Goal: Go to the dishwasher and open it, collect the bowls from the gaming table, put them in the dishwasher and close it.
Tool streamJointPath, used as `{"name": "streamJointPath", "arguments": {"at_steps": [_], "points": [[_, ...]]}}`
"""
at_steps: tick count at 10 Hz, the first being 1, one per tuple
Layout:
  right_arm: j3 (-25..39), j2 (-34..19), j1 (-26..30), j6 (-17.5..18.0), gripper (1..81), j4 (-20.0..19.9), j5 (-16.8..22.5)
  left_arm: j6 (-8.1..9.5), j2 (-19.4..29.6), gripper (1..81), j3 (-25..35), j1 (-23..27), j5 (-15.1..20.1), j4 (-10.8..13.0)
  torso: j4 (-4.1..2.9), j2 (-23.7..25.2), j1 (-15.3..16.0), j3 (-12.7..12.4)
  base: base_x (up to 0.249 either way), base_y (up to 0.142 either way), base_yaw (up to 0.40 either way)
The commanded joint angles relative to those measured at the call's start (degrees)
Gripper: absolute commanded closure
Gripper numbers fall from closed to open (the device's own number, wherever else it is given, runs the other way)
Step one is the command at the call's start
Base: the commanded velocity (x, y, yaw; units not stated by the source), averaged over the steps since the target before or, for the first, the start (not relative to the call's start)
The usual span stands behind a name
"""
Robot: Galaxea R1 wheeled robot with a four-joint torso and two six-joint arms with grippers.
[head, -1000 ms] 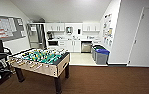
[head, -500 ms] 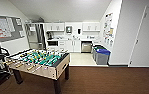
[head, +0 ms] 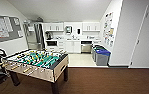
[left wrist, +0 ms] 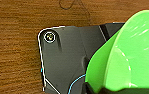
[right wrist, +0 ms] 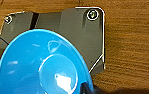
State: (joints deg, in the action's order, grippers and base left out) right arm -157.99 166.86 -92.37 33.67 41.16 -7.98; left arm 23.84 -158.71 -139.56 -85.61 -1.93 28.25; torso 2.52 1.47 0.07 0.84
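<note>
Left wrist view shows the green bowl (left wrist: 130,52) up close, and the blue bowl (right wrist: 42,62) fills the right one; whether fingers clamp them, nobody can tell. The dishwasher (head: 86,47) waits far off, under the kitchen counter. This looks like the carrying step, and the robot must drive there next.

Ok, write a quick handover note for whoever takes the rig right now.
Left claw: carrying the green bowl.
Right claw: carrying the blue bowl.
The robot stands on the brown wood-look floor, with the foosball table ahead on its left and the kitchenette beyond.
Dishwasher: under the far counter; open or shut is too far to tell.
Done: both bowls collected.
Left: load them, close the dishwasher.
</note>
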Motion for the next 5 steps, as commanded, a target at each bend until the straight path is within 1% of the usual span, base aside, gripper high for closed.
{"name": "streamJointPath", "arguments": {"at_steps": [1,4,5], "points": [[-0.5,-0.8,2.4,-0.2,81.1,0.4,2.1,-0.11,1.2,81.1,0.2,3.0,2.0,0.1,0.0,0.0,0.0,0.0,0.134,-0.077,0.0],[-0.5,-0.9,2.4,-0.2,81.1,0.4,2.1,-0.11,1.1,81.1,0.3,3.0,2.0,0.1,0.0,0.0,0.0,0.0,0.134,-0.074,0.0],[-0.5,-0.9,2.5,-0.2,81.1,0.5,2.1,-0.11,1.1,81.1,0.3,3.0,2.0,0.1,0.0,0.0,0.0,0.0,0.126,0.0,0.0]]}}
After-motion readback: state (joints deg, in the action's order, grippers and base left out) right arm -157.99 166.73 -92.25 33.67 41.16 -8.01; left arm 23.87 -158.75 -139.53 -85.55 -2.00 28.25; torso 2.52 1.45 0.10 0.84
